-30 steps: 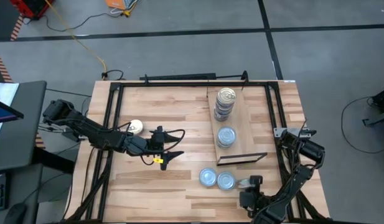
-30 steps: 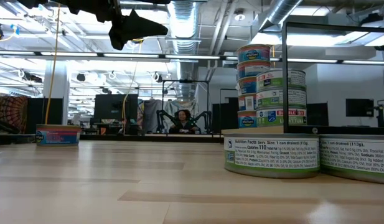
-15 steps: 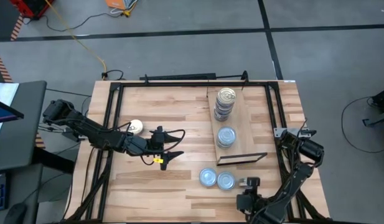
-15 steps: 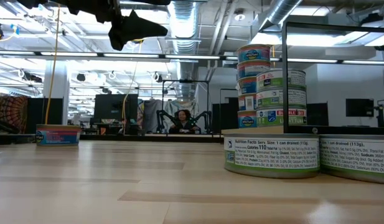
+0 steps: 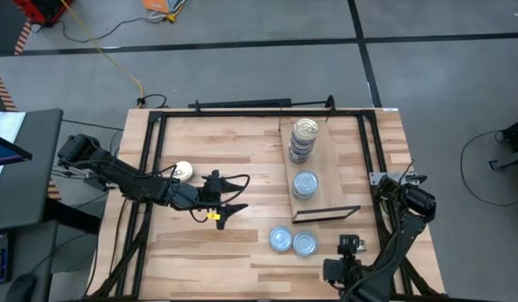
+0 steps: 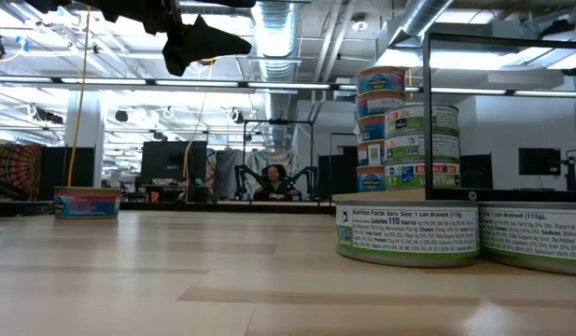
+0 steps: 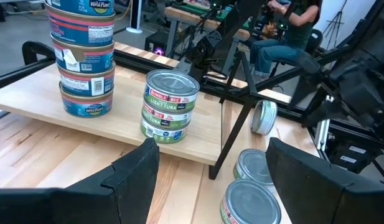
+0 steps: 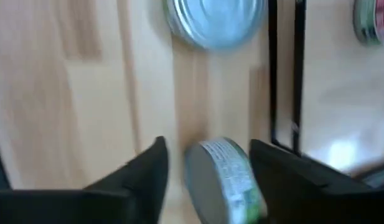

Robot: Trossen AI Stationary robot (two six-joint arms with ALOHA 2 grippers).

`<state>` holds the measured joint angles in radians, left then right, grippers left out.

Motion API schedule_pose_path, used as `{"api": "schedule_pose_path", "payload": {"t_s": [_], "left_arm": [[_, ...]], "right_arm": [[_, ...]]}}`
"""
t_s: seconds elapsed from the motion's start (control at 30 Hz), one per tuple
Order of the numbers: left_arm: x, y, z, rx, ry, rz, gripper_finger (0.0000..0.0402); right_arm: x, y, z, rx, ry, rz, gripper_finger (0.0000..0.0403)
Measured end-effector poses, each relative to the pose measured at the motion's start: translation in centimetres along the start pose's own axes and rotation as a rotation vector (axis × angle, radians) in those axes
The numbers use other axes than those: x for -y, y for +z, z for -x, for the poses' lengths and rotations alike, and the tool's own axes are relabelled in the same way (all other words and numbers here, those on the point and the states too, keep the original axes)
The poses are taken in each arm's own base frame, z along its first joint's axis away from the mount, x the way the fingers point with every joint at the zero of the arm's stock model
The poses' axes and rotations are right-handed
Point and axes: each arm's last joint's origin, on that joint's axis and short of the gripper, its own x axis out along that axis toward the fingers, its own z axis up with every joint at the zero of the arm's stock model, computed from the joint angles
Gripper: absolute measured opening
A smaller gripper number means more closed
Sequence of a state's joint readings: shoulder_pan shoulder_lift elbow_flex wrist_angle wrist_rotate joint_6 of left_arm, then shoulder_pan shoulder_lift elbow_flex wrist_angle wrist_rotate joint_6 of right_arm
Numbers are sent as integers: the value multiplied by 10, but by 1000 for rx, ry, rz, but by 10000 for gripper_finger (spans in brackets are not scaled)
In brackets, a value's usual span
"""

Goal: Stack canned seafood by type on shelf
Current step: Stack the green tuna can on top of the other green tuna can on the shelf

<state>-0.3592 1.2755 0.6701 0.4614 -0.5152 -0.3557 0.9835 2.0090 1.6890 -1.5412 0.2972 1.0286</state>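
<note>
The shelf carries a tall stack of gold-topped tins and a lower stack of silver-topped tins. Two silver-topped tins lie flat on the table near the front. One pale tin lies at the table's left. My right gripper is at the front right, open, with a tin tipped on its rim below its fingers. My left gripper hangs open above the table's middle, holding nothing. My right gripper's fingers are above the tin, not around it.
A dark upright frame stands at the shelf's near end. Black rails run along the table's left, right and far sides. Bare wood lies between the left tin and the shelf. A person sits beyond the table.
My right gripper has risen. The left arm and the stacks stay as they were.
</note>
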Motion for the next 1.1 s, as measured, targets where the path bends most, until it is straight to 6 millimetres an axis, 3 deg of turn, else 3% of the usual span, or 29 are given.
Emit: {"api": "schedule_pose_path", "payload": {"t_s": [0.1, 0.17, 0.57, 0.8, 0.97, 1.1], "left_arm": [[0, 0, 0, 0, 0, 0, 281], [0, 0, 0, 0, 0, 0, 281], [0, 0, 0, -7, -14, -15, 281], [1, -1, 0, -18, -40, -15, 281], [1, -1, 0, -18, -39, -14, 281], [1, -1, 0, -17, -38, -14, 281]], "right_arm": [[8, 6, -4, -158, 58, 61, 309], [15, 14, -10, -243, 107, 66, 323], [49, 49, -35, -438, 251, 94, 307], [47, 35, -53, -549, 266, 158, 305], [56, 19, -46, -529, 269, 127, 305], [65, 5, -39, -409, 337, 29, 305]]}}
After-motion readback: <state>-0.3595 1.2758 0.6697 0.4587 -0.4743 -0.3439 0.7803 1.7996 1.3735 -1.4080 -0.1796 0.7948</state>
